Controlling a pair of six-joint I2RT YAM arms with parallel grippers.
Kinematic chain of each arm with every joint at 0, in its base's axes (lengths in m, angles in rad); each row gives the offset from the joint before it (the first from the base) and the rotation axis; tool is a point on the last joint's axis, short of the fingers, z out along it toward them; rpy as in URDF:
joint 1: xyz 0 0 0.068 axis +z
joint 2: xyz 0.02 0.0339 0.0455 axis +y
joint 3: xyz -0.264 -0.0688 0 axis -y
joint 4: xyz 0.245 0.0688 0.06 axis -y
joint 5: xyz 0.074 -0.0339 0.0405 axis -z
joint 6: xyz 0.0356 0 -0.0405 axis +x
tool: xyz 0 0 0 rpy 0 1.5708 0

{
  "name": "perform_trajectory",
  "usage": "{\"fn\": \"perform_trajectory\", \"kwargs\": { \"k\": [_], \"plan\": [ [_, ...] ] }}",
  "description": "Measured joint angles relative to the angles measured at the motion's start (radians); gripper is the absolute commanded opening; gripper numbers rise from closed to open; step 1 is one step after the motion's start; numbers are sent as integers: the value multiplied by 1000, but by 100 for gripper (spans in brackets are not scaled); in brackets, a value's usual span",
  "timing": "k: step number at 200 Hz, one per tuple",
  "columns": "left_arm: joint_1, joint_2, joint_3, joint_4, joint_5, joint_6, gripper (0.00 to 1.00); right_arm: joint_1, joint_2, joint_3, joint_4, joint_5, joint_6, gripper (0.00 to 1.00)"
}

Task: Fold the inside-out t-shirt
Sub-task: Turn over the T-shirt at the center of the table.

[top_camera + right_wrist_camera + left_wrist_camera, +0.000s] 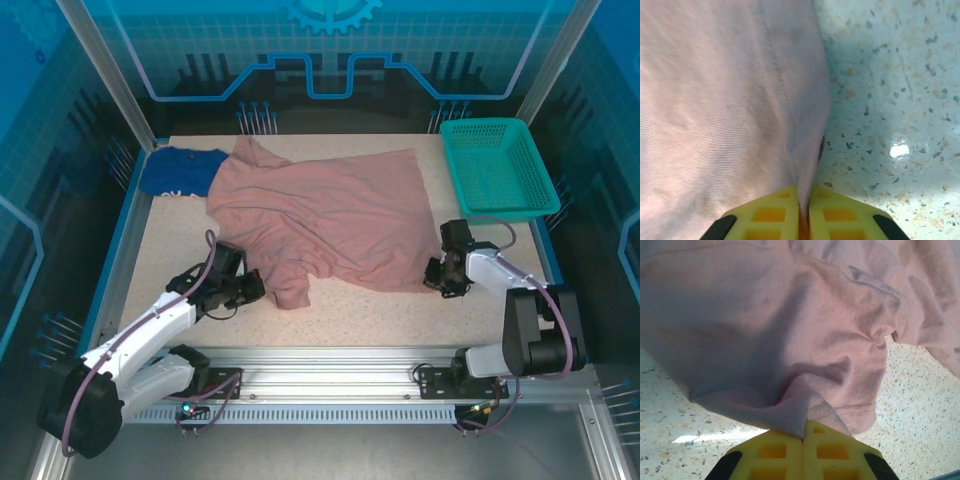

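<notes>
The shirt [320, 215] lies spread but wrinkled in the middle of the table [200, 320], with no fold made yet, so I judge that all the folding is left. The left gripper [804, 427] pinches its near left part, and the right gripper [804, 192] pinches its right edge. The green basket [452, 170] at the far right has nothing inside.

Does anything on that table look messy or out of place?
The pink t-shirt lies crumpled and slanted on the table, its far-left end touching a dark blue garment. The left gripper and right gripper pinch its near edge, bunching the cloth. Nothing looks spilled or torn.
</notes>
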State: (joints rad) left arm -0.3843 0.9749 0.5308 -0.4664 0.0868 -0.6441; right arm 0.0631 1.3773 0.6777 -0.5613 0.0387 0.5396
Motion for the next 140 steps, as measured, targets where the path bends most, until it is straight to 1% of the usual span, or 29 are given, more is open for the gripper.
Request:
{"fn": "perform_trajectory", "kwargs": {
  "k": [22,47,67,87,123,140],
  "plan": [
    [44,-69,7,-30,-11,0,0,0,-105,6,-8,7,-14,5],
    [130,-196,53,-95,-39,15,0,-3,-224,66,-45,30,-46,5],
    [204,-288,116,-142,-63,26,0,-29,-278,110,-55,35,-71,6],
    [262,-354,155,-174,-80,37,0,-60,-298,114,-55,29,-83,6],
    [283,-394,157,-217,-87,38,0,-68,-291,95,-59,-6,-97,6],
    [283,-389,189,-233,-91,38,0,-71,-307,135,-86,-21,-104,6]
  ]
}}
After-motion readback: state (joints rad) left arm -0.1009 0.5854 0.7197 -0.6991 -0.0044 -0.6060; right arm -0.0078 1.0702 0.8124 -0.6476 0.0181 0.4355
